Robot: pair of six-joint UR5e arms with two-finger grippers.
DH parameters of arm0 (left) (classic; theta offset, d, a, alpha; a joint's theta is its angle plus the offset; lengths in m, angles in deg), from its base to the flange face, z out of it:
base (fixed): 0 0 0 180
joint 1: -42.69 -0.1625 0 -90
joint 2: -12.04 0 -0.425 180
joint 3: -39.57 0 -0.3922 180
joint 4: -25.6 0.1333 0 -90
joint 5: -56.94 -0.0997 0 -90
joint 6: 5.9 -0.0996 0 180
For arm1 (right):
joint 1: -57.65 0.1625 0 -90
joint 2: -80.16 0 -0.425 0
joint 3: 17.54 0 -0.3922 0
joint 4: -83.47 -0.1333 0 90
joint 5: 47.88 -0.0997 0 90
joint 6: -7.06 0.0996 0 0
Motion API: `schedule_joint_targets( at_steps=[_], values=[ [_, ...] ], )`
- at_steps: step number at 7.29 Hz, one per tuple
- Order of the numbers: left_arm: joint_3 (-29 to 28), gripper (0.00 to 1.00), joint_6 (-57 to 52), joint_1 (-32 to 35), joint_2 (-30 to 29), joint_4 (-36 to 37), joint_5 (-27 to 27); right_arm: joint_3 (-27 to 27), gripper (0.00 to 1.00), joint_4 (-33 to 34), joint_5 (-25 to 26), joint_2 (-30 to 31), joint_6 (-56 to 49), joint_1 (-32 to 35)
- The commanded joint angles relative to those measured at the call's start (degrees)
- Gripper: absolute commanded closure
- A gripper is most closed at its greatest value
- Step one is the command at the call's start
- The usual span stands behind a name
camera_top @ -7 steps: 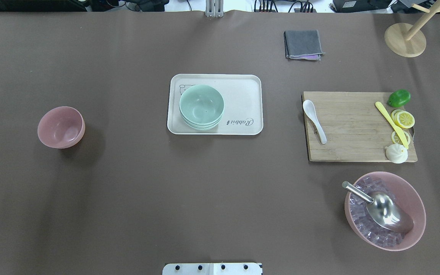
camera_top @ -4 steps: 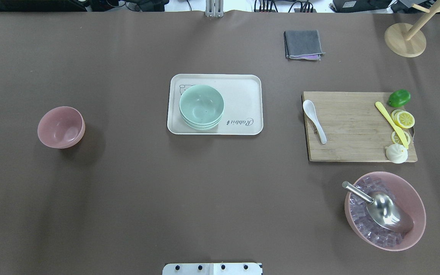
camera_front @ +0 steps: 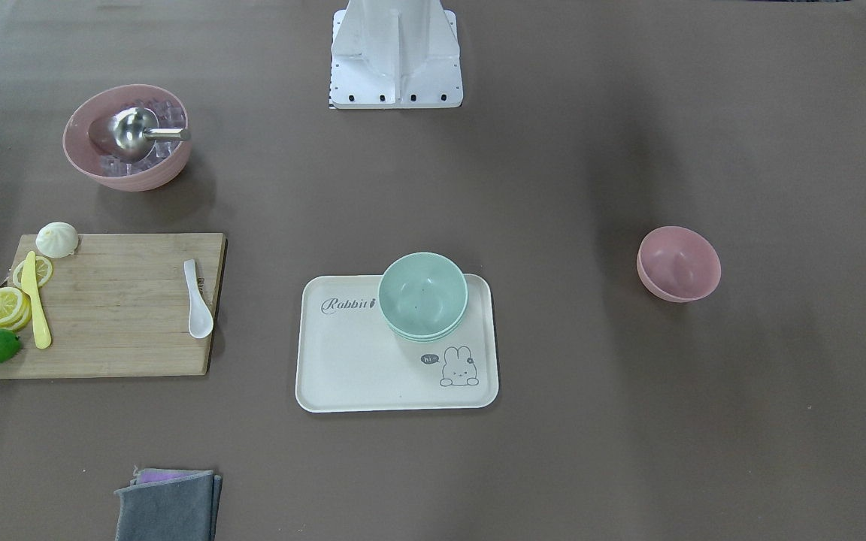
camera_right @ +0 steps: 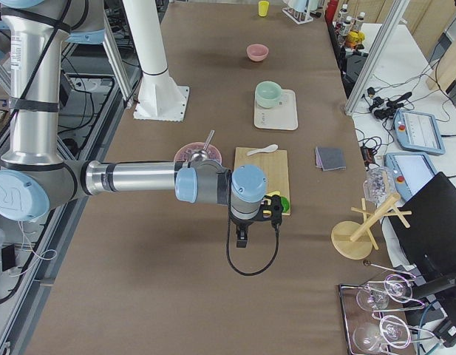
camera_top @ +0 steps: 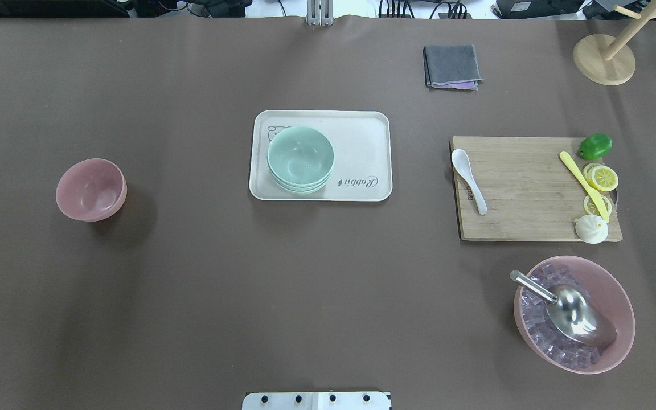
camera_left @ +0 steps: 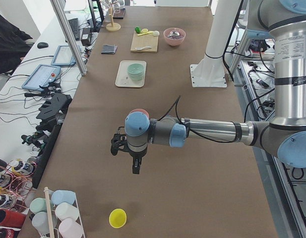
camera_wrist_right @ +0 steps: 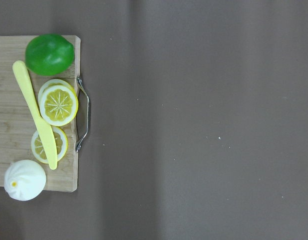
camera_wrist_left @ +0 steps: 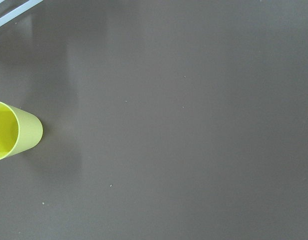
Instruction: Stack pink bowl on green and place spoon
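Starting with the left gripper (camera_left: pixel 136 170): hanging fingers-down over bare brown cloth, far out on the tray's (camera_top: pixel 362 131) left side, beyond the pink bowl (camera_top: pixel 91 189). Cannot tell wide from narrow at this angle. Same story at the right gripper (camera_right: pixel 241 240): pointing down, far off the tray's right side, past the end of the cutting board (camera_top: pixel 521 188), and again no telling how far apart the fingers stand.

Over to the pink bowl: sitting upright on the cloth, well apart from the tray, on its left. On the tray itself, in its left half, the green (camera_top: pixel 300 159), a nested stack with layered rims, mouth up. Right of the tray, the spoon (camera_top: pixel 468 180), lying flat along the board's tray-side edge, scoop away from the robot.

Farther right on that board: yellow knife (camera_top: pixel 584 185) across lemon slices (camera_top: pixel 602 178), with a lime (camera_top: pixel 594 146) and a white bun (camera_top: pixel 591 229) close by. Right of the tray and nearer the robot: larger pink bowl (camera_top: pixel 618 296) with clear cubes and a metal scoop (camera_top: pixel 575 316). Beyond the tray's far right corner: folded grey cloth (camera_top: pixel 452 65).
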Motion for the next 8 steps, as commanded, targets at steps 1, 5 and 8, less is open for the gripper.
schedule_joint_targets(
  at_steps=[1,5,8],
  values=[
    [-1.50,0.02,1.26,-0.62,-0.94,-1.21,0.03,0.18,0.00,-0.05,-0.05,0.00,0.03,0.00],
    [-6.00,0.02,7.02,-0.71,-2.25,-12.03,2.84,-0.08,0.00,0.12,-0.05,0.00,0.03,0.00],
    [-5.21,0.04,28.81,-10.78,-10.07,-18.15,4.26,-0.08,0.00,0.21,-1.18,-0.09,0.03,0.00]
  ],
)
